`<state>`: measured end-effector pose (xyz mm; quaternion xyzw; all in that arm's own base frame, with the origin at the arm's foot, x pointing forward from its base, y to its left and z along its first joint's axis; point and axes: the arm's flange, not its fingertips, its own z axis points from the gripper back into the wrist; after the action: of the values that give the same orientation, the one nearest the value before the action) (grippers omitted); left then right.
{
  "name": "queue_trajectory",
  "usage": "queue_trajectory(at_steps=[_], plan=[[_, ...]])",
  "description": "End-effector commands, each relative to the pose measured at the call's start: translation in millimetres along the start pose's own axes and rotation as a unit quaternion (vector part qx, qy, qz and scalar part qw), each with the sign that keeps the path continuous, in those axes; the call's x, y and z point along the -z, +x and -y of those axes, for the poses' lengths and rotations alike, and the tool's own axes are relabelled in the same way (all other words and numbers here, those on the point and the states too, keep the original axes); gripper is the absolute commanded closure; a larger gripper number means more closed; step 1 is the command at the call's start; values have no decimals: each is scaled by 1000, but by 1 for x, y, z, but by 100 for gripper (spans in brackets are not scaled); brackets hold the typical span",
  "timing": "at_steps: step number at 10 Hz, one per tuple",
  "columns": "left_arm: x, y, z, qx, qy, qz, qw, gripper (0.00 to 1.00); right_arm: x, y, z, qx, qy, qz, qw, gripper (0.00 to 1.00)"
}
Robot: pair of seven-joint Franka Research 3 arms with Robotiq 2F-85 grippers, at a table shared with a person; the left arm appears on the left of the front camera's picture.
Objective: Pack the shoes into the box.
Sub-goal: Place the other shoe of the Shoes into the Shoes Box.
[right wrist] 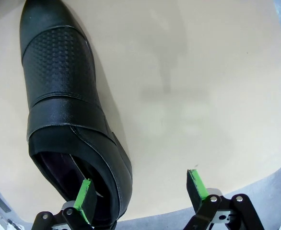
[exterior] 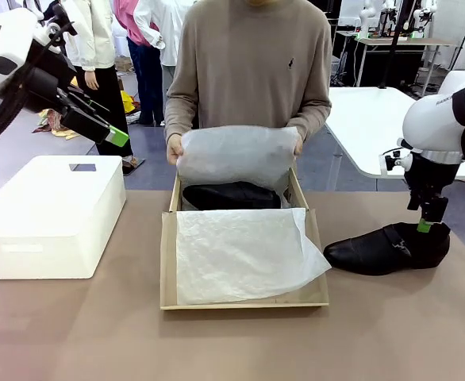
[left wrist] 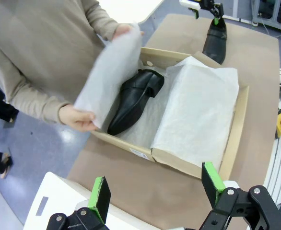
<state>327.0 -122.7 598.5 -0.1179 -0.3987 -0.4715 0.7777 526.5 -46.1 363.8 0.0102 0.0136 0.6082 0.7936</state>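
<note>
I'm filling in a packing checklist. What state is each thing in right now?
Box: open.
Shoe in the box: lying inside, uncovered.
Shoe on the table: on its sole, not packed.
Tissue sheet: held up by the person's hands.
Left gripper: open, empty, raised.
Right gripper: open, fingers at the table shoe's heel.

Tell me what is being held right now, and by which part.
Only the tissue sheet, by its side edges, in the person's hands. The left gripper and right gripper are open, holding nothing.
</note>
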Motion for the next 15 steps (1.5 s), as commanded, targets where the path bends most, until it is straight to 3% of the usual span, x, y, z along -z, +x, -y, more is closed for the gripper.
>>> queue_trajectory(at_steps=[1, 8, 14, 15], plan=[[-1, -1, 0, -1, -4, 4, 1000, 0, 7, -4, -2, -22, -8, 19, 1000, 0], [-1, -1, 0, -1, -4, 4, 1000, 0, 22, 4, 1, -26, -25, 40, 999, 0], [-1, -1, 0, -1, -4, 4, 1000, 0, 29, 8, 6, -41, -8, 27, 999, 0], [-1, -1, 0, -1, -4, 4, 1000, 0, 30, 9, 6, -41, -1, 23, 999, 16]])
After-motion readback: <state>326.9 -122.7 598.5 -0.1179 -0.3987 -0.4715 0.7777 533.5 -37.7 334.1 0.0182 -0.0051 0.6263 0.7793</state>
